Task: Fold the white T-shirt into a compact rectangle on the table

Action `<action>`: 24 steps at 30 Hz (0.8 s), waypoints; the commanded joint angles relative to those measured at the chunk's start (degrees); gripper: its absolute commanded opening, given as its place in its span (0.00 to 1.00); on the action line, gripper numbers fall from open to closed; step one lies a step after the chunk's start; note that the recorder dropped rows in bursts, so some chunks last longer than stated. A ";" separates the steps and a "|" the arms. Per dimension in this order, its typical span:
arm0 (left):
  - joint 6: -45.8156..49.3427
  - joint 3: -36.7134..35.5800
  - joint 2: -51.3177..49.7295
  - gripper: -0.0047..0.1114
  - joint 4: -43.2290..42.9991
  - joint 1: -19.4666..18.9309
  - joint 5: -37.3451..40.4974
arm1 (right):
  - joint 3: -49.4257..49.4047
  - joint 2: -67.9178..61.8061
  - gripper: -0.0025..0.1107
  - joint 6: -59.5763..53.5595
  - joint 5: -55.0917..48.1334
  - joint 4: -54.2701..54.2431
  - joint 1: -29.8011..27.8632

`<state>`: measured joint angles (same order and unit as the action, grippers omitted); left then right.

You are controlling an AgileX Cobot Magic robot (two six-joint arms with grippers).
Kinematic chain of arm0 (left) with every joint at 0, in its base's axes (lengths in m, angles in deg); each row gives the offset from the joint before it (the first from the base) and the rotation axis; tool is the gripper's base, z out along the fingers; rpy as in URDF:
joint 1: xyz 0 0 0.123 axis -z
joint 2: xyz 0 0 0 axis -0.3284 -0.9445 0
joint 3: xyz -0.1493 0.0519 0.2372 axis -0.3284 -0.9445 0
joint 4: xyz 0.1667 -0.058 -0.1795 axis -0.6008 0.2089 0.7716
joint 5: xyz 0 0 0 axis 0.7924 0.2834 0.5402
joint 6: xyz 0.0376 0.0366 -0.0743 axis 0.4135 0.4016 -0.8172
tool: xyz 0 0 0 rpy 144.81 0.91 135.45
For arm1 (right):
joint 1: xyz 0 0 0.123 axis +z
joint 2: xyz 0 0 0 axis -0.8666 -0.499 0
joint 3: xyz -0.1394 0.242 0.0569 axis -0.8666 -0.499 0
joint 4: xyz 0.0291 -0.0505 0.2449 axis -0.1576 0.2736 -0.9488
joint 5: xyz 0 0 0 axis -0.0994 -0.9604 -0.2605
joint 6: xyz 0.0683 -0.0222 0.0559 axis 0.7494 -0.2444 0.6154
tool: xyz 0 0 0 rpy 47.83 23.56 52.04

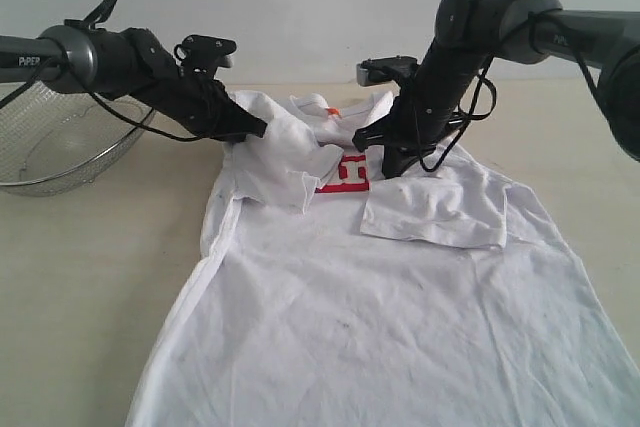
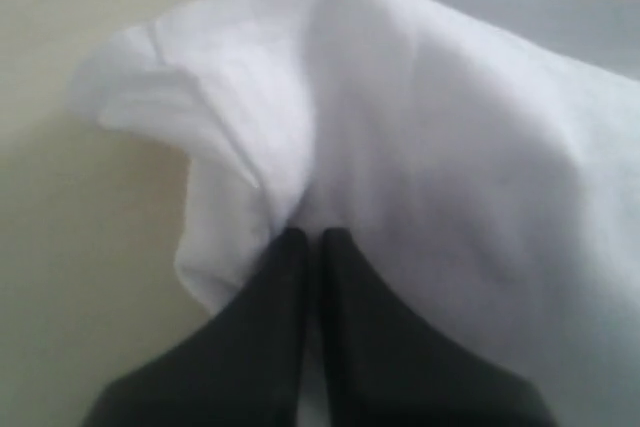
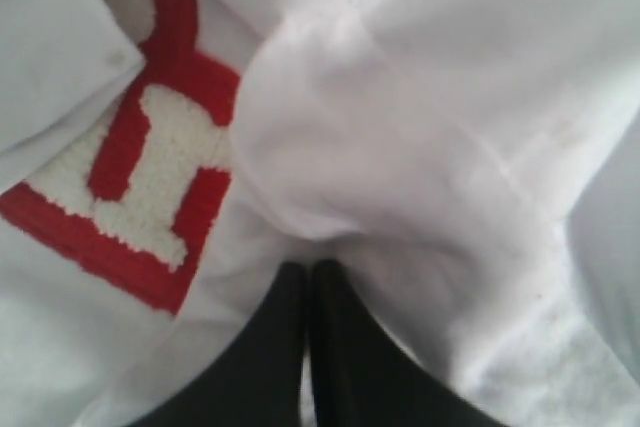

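White T-shirt [image 1: 380, 327] lies face-up on the counter [image 1: 80, 277]. Both sleeves [image 1: 430, 212] are turned in over the chest and the long body is not yet folded, so I judge about a third done. Left tool [image 1: 258, 130] is clamped on bunched sleeve cloth and raised slightly; right tool [image 1: 385, 152] is clamped on cloth beside the red lettering [image 1: 345, 175], arm angled steeply down.

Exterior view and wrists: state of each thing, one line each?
white T-shirt: lying on the table, both sleeves folded inward, one bunched.
left gripper: shut on a sleeve fold.
right gripper: shut on fabric beside the red lettering.
wire-mesh basket: upright on the table.
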<state>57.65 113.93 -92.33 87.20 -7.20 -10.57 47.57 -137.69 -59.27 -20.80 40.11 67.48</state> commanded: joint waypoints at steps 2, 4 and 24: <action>-0.53 0.36 -0.49 0.08 -1.24 -1.48 1.24 | -0.57 -1.28 0.02 1.73 2.12 7.14 -1.17; -0.53 0.36 -0.19 0.08 -1.24 -1.48 2.25 | -0.57 -0.92 0.02 1.50 1.91 7.14 -1.17; 8.41 0.36 8.71 0.08 9.39 2.61 25.59 | -0.57 7.39 0.02 -16.95 6.59 -12.45 4.64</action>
<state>65.80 114.18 -83.86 96.03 -6.02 11.79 47.13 -128.67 -75.49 -17.61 27.81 71.47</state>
